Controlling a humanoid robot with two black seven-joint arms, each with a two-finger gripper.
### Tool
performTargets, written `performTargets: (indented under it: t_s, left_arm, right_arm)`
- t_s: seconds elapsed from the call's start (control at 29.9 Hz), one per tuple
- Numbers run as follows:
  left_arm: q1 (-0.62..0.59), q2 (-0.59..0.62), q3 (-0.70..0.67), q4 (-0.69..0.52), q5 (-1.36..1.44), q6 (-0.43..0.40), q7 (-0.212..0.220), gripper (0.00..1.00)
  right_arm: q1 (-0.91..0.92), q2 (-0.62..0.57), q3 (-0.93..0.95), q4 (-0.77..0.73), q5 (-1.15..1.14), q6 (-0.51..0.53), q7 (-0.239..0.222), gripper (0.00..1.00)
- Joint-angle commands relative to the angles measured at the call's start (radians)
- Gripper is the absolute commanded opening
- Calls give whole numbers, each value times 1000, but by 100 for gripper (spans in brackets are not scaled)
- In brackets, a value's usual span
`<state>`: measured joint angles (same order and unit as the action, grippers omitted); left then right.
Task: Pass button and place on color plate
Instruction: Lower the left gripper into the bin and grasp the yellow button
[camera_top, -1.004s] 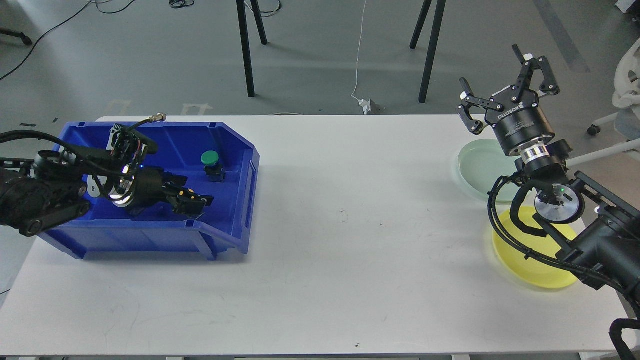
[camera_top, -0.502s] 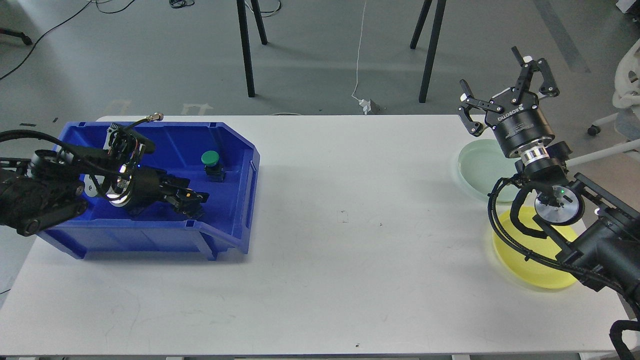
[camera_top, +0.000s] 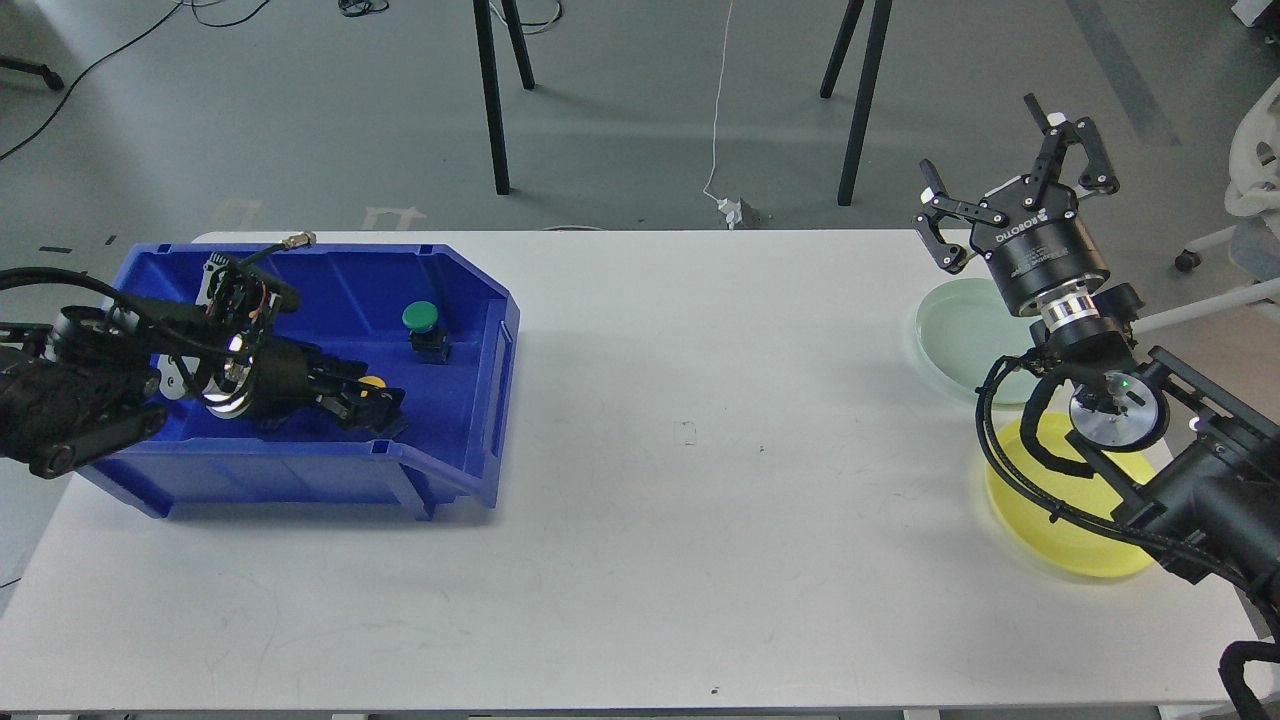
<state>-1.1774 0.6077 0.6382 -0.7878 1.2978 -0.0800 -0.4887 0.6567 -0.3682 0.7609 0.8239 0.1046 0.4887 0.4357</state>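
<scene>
Green button sitting on its black base inside the blue bin, toward the bin's far right part, apart from the left claw

Yellow button showing only as a small patch right at the left claw, low in the bin near its front wall; impossible to tell whether gripped or merely lying beside the fingers

Left claw reaching down into the bin from the left, dark and seen lengthwise, fingers not separable, so gape impossible to tell

Right claw hanging above the far right edge of the white bench, pointing up and away, fingers spread wide, holding nothing

Pale green plate lying on the bench just below and in front of the right claw, partly covered by the wrist

Yellow plate lying nearer on the bench, close beside the green plate, partly crossed by the black right arm and its cable loop; both plates carrying nothing visible

Blue bin resting on the left part of the bench, well apart from both plates

Black stand legs standing on the grey floor beyond the bench, a white cable running down between them to a plug
</scene>
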Motion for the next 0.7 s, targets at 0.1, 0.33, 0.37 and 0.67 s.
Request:
performTargets:
  t_s: [0.1,0.33,0.37,0.67]
  left_arm:
    - [2,0,0,4,0,-3,0,52]
    - [1,0,0,2,1,-3,0,29]
    - [-1,0,-2,1,3,-3,0,26]
    - [-39,15,-17,-10,0,-1,0,16]
  right_arm:
    - [0,0,0,0,0,0,0,99]
    - [-8,0,0,0,0,0,0,99]
    - [-8,0,0,0,0,0,0,99]
    - [-9,0,1,0,0,0,0,99]
